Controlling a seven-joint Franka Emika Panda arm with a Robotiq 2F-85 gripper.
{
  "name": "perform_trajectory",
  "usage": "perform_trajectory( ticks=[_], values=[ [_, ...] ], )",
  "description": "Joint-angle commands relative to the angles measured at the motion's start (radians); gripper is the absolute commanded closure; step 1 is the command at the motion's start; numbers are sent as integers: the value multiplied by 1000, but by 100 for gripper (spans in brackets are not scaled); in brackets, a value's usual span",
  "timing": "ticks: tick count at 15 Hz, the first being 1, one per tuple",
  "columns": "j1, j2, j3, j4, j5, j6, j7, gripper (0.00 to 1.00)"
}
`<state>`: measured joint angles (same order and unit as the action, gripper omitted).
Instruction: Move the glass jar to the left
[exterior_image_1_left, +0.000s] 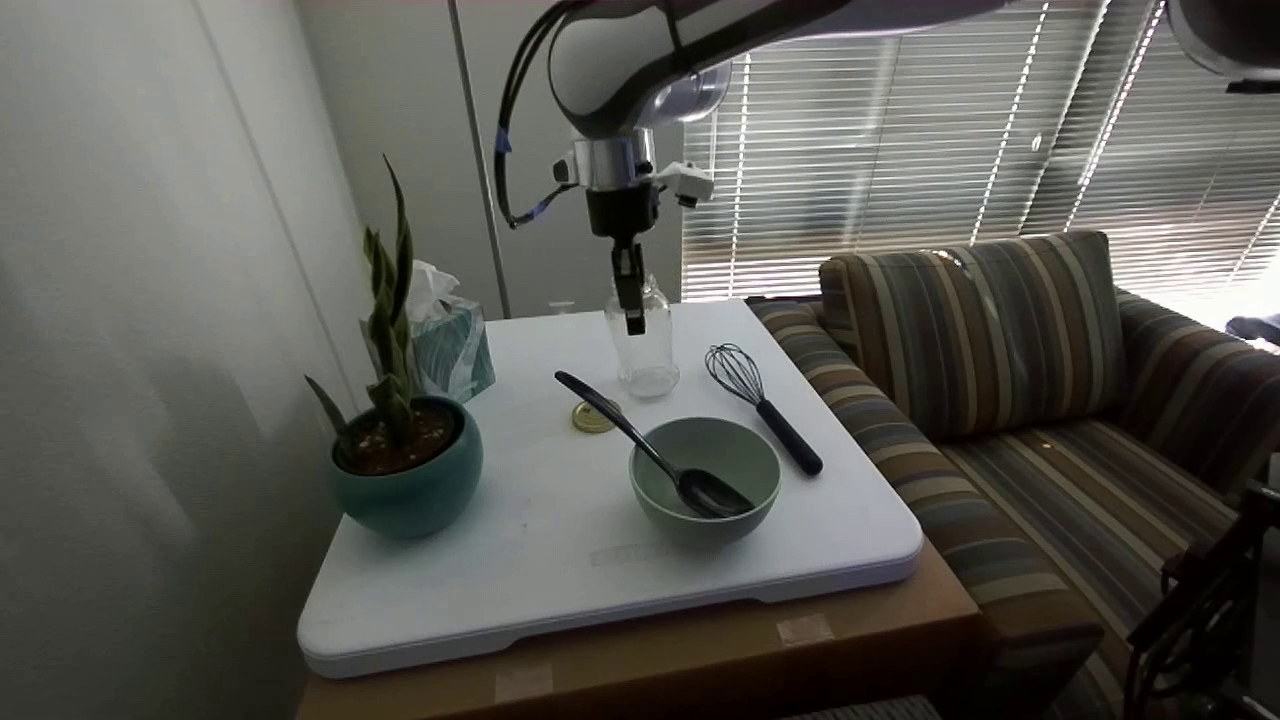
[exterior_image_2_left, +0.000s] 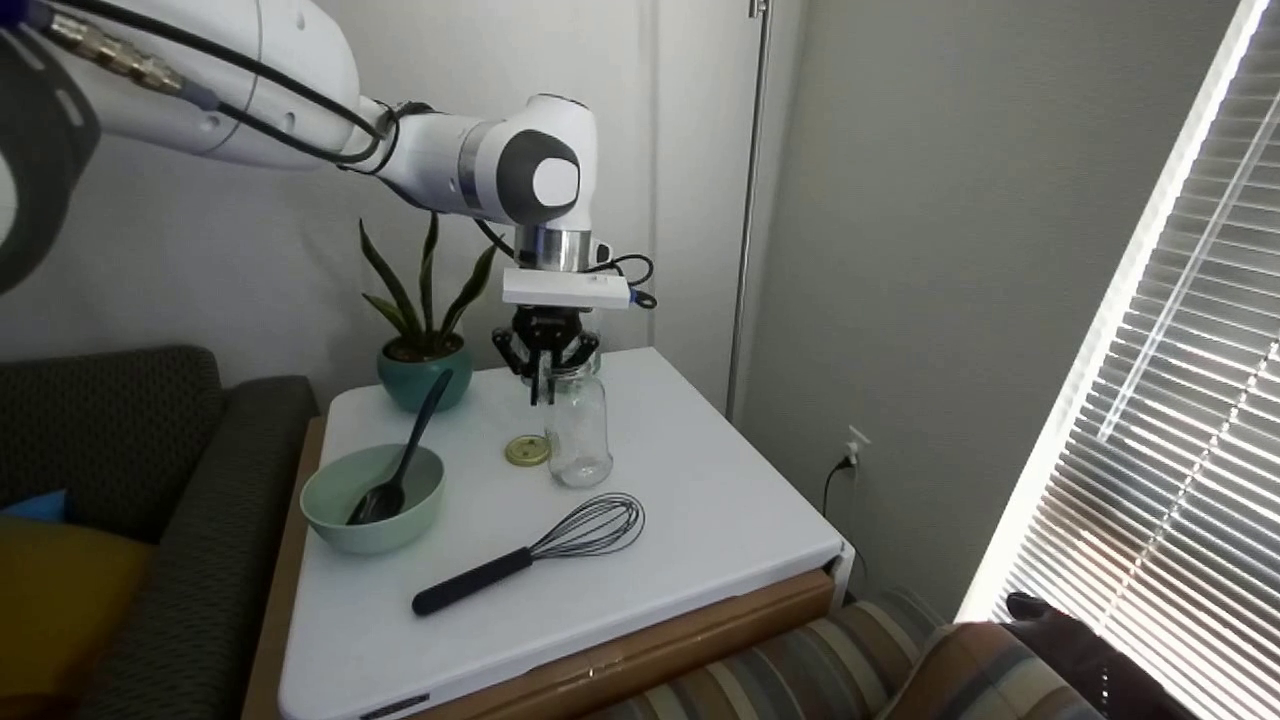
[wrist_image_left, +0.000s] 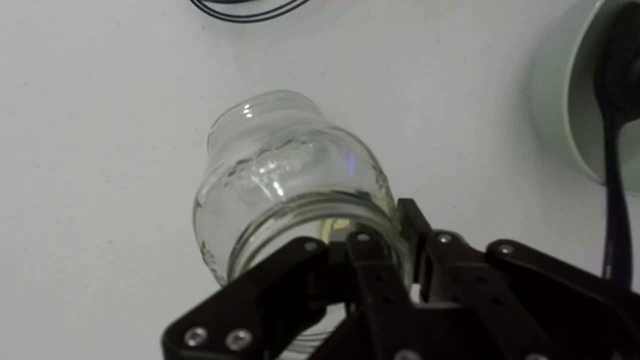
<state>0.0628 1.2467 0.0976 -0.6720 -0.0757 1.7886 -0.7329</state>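
The clear glass jar (exterior_image_1_left: 650, 362) stands near the far end of the white table, upright or nearly so, its mouth open; it also shows in an exterior view (exterior_image_2_left: 580, 432). In the wrist view the jar (wrist_image_left: 290, 160) fills the middle, rim toward the gripper. My gripper (wrist_image_left: 387, 225) points down over the jar's rim, one finger inside the mouth and one outside. The fingers look close together on the glass wall, in an exterior view too, where the gripper (exterior_image_2_left: 542, 396) is at the rim's edge. The inner fingertip shows only through glass.
A gold lid (exterior_image_2_left: 527, 450) lies beside the jar. A green-grey bowl (exterior_image_1_left: 660, 505) holds a black spoon (exterior_image_1_left: 712, 494). A whisk (exterior_image_1_left: 790, 438) lies near the table's edge. A potted plant (exterior_image_1_left: 405, 490) and tissue box (exterior_image_1_left: 455, 350) stand by the wall.
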Motion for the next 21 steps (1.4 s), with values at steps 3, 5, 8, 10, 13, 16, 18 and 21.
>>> perform_trajectory(
  ticks=[3, 5, 8, 10, 13, 16, 18, 21],
  values=[
    [-15, 42, 64, 105, 8, -171, -284, 96],
    [-23, 51, 83, 121, 15, -208, -386, 96],
    [-36, 65, 118, 129, 33, -228, -531, 96],
    [-48, 75, 141, 134, 46, -242, -621, 96],
    [-69, 76, 166, 135, 59, -297, -757, 96],
    [-76, 76, 168, 139, 70, -354, -798, 96],
    [-53, 68, 145, 144, 51, -322, -751, 96],
    [-13, 66, 109, 150, 3, -251, -693, 96]
  ],
)
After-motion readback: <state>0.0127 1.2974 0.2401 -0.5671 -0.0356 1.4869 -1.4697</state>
